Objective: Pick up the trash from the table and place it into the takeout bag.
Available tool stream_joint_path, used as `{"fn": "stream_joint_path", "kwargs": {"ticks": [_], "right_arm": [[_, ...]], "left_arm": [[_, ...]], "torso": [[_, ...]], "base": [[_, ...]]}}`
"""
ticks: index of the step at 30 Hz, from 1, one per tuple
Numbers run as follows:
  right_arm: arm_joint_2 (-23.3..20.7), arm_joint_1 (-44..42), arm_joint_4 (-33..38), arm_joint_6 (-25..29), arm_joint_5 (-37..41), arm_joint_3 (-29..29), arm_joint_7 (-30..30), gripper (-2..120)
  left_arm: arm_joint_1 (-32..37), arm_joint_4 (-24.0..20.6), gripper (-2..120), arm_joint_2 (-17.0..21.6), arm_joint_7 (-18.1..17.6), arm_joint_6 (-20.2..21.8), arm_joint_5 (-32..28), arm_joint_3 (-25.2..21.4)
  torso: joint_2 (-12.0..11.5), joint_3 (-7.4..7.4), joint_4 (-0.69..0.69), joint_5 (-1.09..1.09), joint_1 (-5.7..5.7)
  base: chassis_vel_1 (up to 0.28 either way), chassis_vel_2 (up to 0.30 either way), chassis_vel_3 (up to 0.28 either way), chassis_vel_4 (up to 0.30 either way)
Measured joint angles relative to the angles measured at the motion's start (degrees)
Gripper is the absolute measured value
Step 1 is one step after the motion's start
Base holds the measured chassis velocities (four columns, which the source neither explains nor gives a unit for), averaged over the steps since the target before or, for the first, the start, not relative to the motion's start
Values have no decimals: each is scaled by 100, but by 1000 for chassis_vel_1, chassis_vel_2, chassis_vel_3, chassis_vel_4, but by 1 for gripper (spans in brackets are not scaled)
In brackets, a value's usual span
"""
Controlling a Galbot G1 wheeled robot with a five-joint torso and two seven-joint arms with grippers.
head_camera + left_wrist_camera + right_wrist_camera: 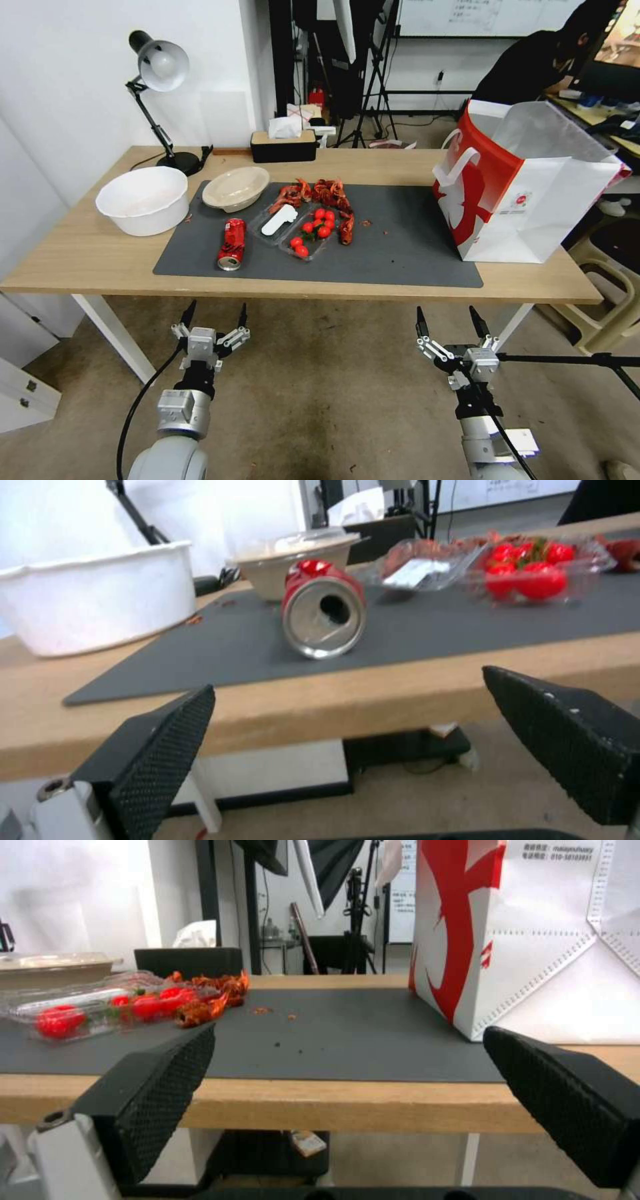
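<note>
Left gripper [215, 314]: fingers spread wide, nothing held; it is about level with the table top, in front of the near edge, just short of the mat's left corner.
Right gripper [451, 322]: fingers wide apart, nothing held; also just off the near edge, a little above table-top height, in front of the mat's right part.
Table [87, 257]: light wood, white legs, with the dark grey mat [400, 257] on it.
Red can [232, 244]: lying on its side on the mat's left part, open end toward the near edge, straight beyond the left gripper and apart from it.
Beige bowl [235, 188]: on the mat's far left corner, behind the can.
Clear plastic tray [297, 230]: mid-mat, right of the can, holding small red tomatoes and a white piece.
Crayfish shells [325, 195]: reddish heap on the mat along the tray's far and right sides.
Takeout bag [527, 193]: upright and open at the mat's right end, beyond the right gripper and slightly to its right, well apart from the can.
White bowl [142, 200]: on bare wood, left of the mat.
Desk lamp [159, 87]: behind the white bowl.
Tissue box [283, 145]: past the mat's far edge.
</note>
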Motion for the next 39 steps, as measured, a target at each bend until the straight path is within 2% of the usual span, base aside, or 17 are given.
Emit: {"fn": "stream_joint_path", "kwargs": {"ticks": [8, 10, 14, 16, 20, 39], "right_arm": [[-51, 142, -16, -78, 12, -95, 15, 100], [-130, 366, -109, -172, 34, -244, 22, 100], [-156, 468, -163, -210, 43, -295, 22, 100], [-162, 505, -177, -236, 59, -298, 30, 100], [-178, 619, -224, -299, 80, -331, 31, 100], [-92, 584, -313, -360, 66, -346, 41, 100]], "left_arm": [[-378, -32, 100, 213, -7, 191, -259, 93], [-440, -67, 100, 244, -28, 286, -363, -23], [-602, -46, 100, 320, -40, 451, -524, -53], [-772, 53, 100, 403, -40, 585, -673, -35], [-962, 188, 100, 475, -42, 639, -881, 13], [-1790, 805, 100, 744, -26, 797, -1134, 355]], "torso": [[0, 0, -3, -1, 0], [0, 0, 3, 2, 0], [0, 0, 3, 0, 1], [0, 0, -3, -1, 0], [0, 1, 1, 0, 1], [0, 1, -1, 0, 1]], "base": [[0, 0, 0, 0], [0, 0, 0, 0], [0, 0, 0, 0], [0, 0, 0, 0], [0, 0, 0, 0], [0, 0, 0, 0]]}}
